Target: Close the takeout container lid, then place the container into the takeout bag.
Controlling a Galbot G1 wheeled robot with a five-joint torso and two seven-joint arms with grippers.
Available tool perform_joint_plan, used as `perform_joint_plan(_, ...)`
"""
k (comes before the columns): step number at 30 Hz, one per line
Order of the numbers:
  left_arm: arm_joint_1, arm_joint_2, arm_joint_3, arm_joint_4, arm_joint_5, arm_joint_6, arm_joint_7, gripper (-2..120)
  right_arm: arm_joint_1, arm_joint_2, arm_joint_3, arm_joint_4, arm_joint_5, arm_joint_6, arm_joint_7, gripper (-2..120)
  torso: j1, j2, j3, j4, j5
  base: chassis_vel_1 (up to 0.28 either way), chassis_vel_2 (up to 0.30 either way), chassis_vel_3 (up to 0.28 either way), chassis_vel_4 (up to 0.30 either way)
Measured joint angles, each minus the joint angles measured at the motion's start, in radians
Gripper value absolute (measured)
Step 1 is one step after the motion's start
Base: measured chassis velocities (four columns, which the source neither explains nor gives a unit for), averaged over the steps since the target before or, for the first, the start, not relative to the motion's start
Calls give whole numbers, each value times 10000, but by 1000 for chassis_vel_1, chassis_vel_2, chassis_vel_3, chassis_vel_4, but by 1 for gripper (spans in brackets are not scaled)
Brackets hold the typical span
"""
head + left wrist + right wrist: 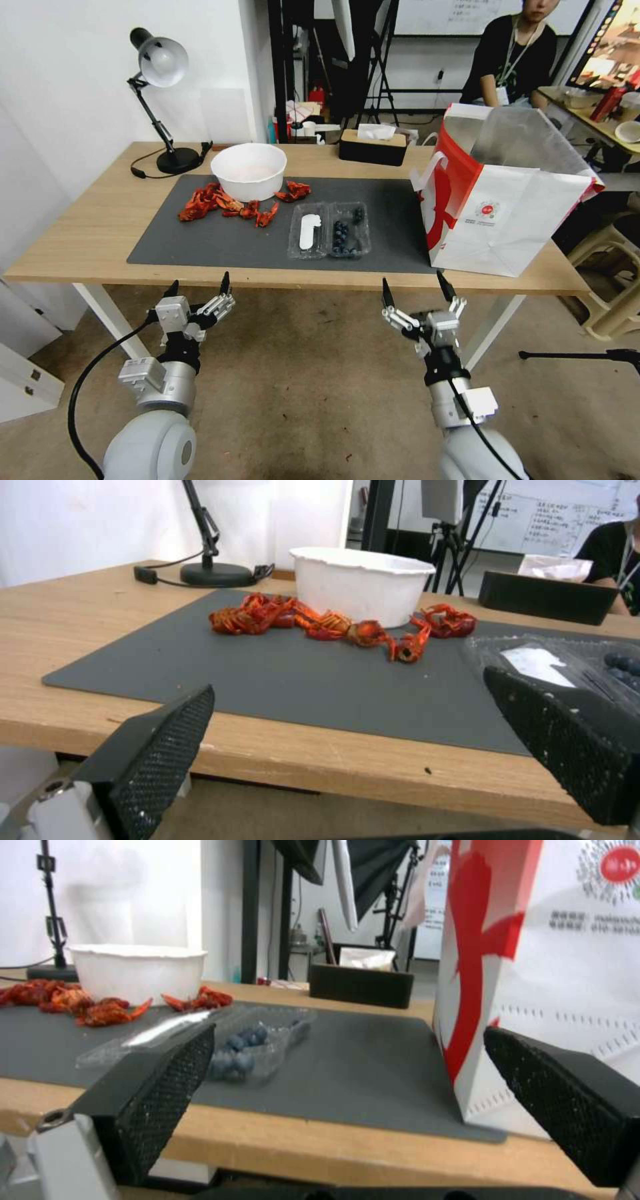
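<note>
Left gripper [198, 287] sits below the table's [80, 247] front edge, off the near-left corner of the grey mat [220, 243], fingers spread wide, holding nothing. Desk lamp [160, 80] stands at the table's back left. White bowl [249, 171] is on the mat's far edge, red crawfish [207, 202] scattered around its base. Takeout container [328, 230] lies open flat on the mat, mid-table: lid [307, 231] with white label on its left half, blueberries [341, 235] in its right half. Black tissue box [373, 145] sits behind it at the table's back edge. Right gripper [414, 287] hangs below the front edge, between container and bag, fingers wide apart, empty. Takeout bag [500, 213] stands upright and open at the table's right end, just beside the mat, foil lining visible.
</note>
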State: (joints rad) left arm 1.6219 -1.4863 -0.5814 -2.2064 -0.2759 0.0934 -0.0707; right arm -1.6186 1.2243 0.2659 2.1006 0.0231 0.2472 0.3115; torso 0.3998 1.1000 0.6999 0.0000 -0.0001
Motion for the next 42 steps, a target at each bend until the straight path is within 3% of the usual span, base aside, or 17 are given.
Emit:
perform_joint_plan(10,-106,171,201,187,-46,-302,-2,100,57,115,-8,-75,61,0,65,100,0,0,0,1,0,0,0,0,0)
perform_joint_plan(12,-225,530,591,405,-448,-983,-38,100,73,113,13,-101,149,-20,90,100,1,0,1,1,0,0,0,0,0)
perform_joint_plan(14,-271,695,787,413,-797,-1101,-60,100,76,109,28,-114,174,-29,98,100,1,0,1,1,-2,0,0,0,0)
perform_joint_plan(18,-514,1387,1903,55,-3443,-1249,-362,100,171,53,48,-197,268,-63,134,100,3,0,1,0,2,0,0,0,0)
perform_joint_plan(19,-514,1387,1903,55,-3443,-1249,-362,100,171,53,48,-197,268,-63,134,100,3,0,1,0,2,0,0,0,0)
perform_joint_plan(22,-1142,1899,2804,-134,-5986,-920,-1023,100,80,47,121,-230,287,-71,187,100,3,0,2,0,-1,0,0,0,0)
perform_joint_plan(23,-1142,1899,2804,-134,-5986,-920,-1023,100,80,47,121,-230,287,-71,187,100,3,0,2,0,-1,0,0,0,0)
perform_joint_plan(25,-1690,2131,3252,-243,-7755,-570,-1741,100,-60,71,243,-261,289,-41,212,100,3,0,2,0,0,0,0,0,0)
perform_joint_plan(26,-1690,2131,3252,-243,-7755,-570,-1741,100,-60,71,243,-261,289,-41,212,100,3,0,2,0,0,0,0,0,0)
perform_joint_plan(27,-2053,2219,3460,-334,-9061,-307,-2329,100,-122,95,302,-289,288,-10,232,100,3,0,2,-1,1,0,0,0,0)
perform_joint_plan(28,-2252,2241,3538,-355,-9695,-191,-2634,100,-155,108,336,-308,283,10,249,100,3,0,2,0,2,0,0,0,0)
perform_joint_plan(29,-2252,2241,3538,-355,-9695,-191,-2634,100,-155,108,336,-308,283,10,249,100,3,0,2,0,2,0,0,0,0)
perform_joint_plan(30,-2751,2251,3714,-324,-10965,-13,-3256,100,-217,146,397,-344,256,51,278,100,3,0,2,0,1,0,0,0,0)
perform_joint_plan(32,-3404,2182,3889,-31,-12185,64,-3898,100,-320,200,484,-375,226,89,296,100,3,0,2,1,1,0,0,0,0)
perform_joint_plan(33,-3404,2182,3889,-31,-12185,64,-3898,100,-320,200,484,-375,226,89,296,100,3,0,2,1,1,0,0,0,0)
perform_joint_plan(36,-4360,1963,4120,564,-13506,48,-4695,100,-446,263,631,-397,184,134,317,100,3,-1,2,-1,1,0,0,0,0)
perform_joint_plan(42,-5363,1668,4382,1331,-14092,-90,-5182,100,-526,309,828,-395,171,143,339,100,3,0,2,0,2,0,0,0,0)
